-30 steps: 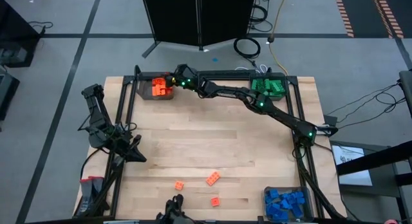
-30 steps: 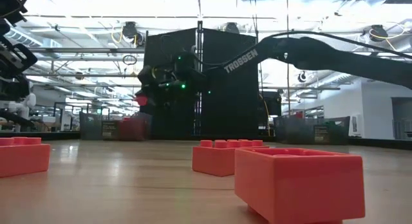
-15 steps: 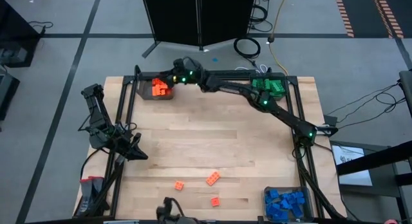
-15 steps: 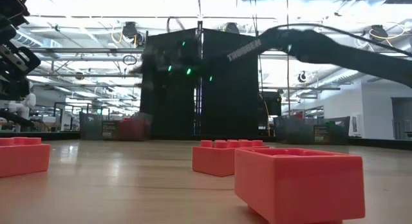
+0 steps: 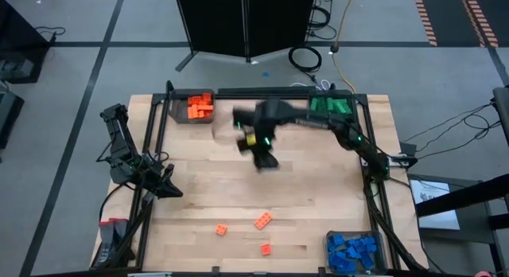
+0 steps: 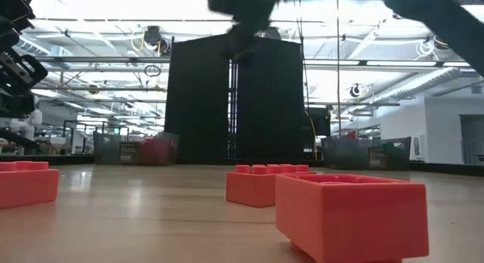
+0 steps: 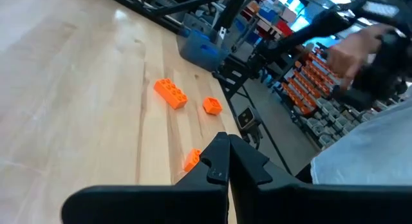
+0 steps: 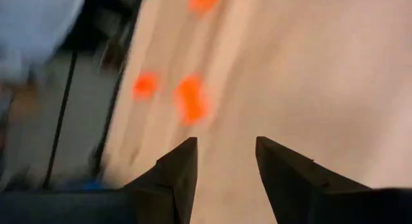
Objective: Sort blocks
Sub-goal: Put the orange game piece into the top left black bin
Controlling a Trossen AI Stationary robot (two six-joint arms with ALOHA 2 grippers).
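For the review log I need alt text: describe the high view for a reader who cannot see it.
Seen from above, the right arm's gripper hangs blurred over the middle of the wooden table, while the left gripper waits at the left edge. Three orange blocks lie loose near the front edge; bins hold orange blocks back left, green blocks back right and blue blocks front right.

The right gripper [image 5: 262,159] is smeared by motion over the middle of the table [image 5: 302,197] in the high view, and in the low view only a dark blur of it shows, cut by the top edge. In its own wrist view the three orange blocks [image 8: 190,98] are shapeless smudges — studs cannot be told. The blue blocks [image 5: 351,253] in the bin at the table's near right corner lie heaped over one another — their number cannot be told.
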